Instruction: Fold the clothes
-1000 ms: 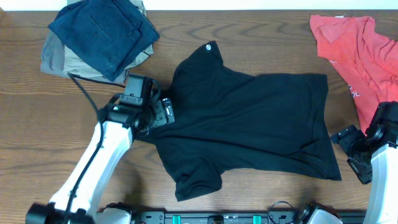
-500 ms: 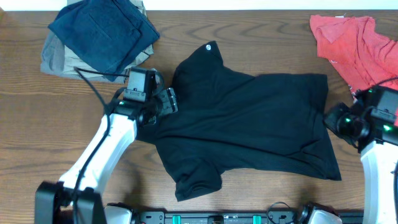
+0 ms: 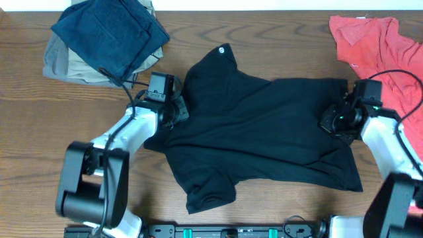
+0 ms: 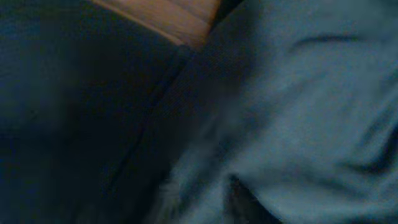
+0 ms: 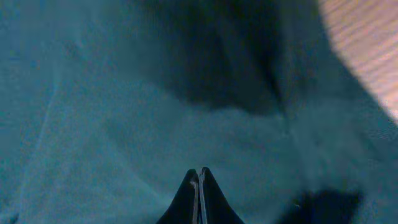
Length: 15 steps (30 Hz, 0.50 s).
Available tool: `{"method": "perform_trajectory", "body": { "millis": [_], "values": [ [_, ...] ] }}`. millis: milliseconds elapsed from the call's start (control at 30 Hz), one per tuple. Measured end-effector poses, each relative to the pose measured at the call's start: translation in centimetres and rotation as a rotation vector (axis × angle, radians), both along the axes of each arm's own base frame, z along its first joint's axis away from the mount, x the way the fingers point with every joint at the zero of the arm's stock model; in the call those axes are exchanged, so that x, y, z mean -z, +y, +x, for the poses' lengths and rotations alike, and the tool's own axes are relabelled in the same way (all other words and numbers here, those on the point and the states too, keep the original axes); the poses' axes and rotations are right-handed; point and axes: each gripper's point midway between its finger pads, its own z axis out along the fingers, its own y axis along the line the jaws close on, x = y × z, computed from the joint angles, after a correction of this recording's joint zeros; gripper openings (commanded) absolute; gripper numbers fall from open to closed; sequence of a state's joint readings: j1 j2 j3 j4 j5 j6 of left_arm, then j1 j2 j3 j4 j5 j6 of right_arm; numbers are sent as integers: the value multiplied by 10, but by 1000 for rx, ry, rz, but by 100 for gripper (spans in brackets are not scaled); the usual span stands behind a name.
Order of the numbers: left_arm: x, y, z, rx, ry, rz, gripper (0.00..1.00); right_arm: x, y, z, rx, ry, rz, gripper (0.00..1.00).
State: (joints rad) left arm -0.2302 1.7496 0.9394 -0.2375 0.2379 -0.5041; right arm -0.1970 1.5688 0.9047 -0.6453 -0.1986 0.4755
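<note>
At the far left of the counter point(image 3: 39, 132), you have a navy blue garment point(image 3: 109, 36) lying on top of a khaki garment point(image 3: 63, 66), both bunched in the upper corner.

Just to the right, your left hand point(image 3: 173, 109) is down at the left edge of the black garment point(image 3: 264, 132), beside the part that narrows towards the small white logo point(image 3: 221, 49). From overhead its body covers the fingertips. The left wrist view is a dark blur of cloth with a sliver of wood at the top. This hand is closing, but you cannot tell whether it is pinching anything.

The black garment lies spread across the middle of the counter, mostly flat. The logo end points up and left, a rumpled lobe hangs towards the lower left, and the wide straight edge is on the right.

Your right hand point(image 3: 332, 121) is over that right edge, near its upper corner. In the right wrist view its fingers point(image 5: 189, 186) are pressed together, tips touching, moving just above the fabric. Whether any cloth is caught between them does not show. Bare wood shows in the upper right corner of that view.

At the far right, the coral-red shirt point(image 3: 380, 53) lies crumpled, apart from the black garment.
</note>
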Motion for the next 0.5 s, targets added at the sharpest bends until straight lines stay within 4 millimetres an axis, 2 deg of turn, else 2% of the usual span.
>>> {"method": "perform_trajectory", "body": {
  "millis": [167,333,500],
  "values": [
    [14,-1,3,3,12,5,6,14,11,1,-21,29,29,1],
    [16,0,10,-2,-12,8,6,20,26,0,-66,48,44,2],
    [17,13,14,-37,-30,80,6,36,40,-5,-105,104,52,3]
  ]
}}
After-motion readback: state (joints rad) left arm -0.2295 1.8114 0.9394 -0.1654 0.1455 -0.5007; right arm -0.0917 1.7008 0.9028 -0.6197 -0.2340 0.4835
